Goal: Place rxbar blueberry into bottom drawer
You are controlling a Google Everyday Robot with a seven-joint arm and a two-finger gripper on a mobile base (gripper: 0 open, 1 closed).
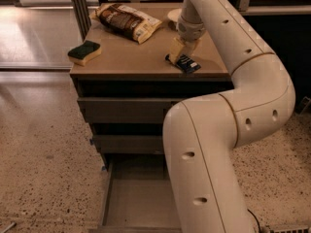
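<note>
The rxbar blueberry (184,63), a small dark navy bar, lies flat on the cabinet top (131,57) near its front right edge. My gripper (179,51) reaches down from the arm and sits right over the bar's far end, touching or nearly touching it. The bottom drawer (138,200) is pulled open at floor level under the cabinet. Its flat grey floor shows nothing inside, and its right part is hidden by my arm.
A brown-and-white snack bag (127,21) lies at the back of the cabinet top. A green-and-yellow sponge (84,51) sits at the left edge and a white dish (173,15) behind my gripper. Two upper drawers (121,109) are closed. My arm (218,144) stands before the cabinet's right side.
</note>
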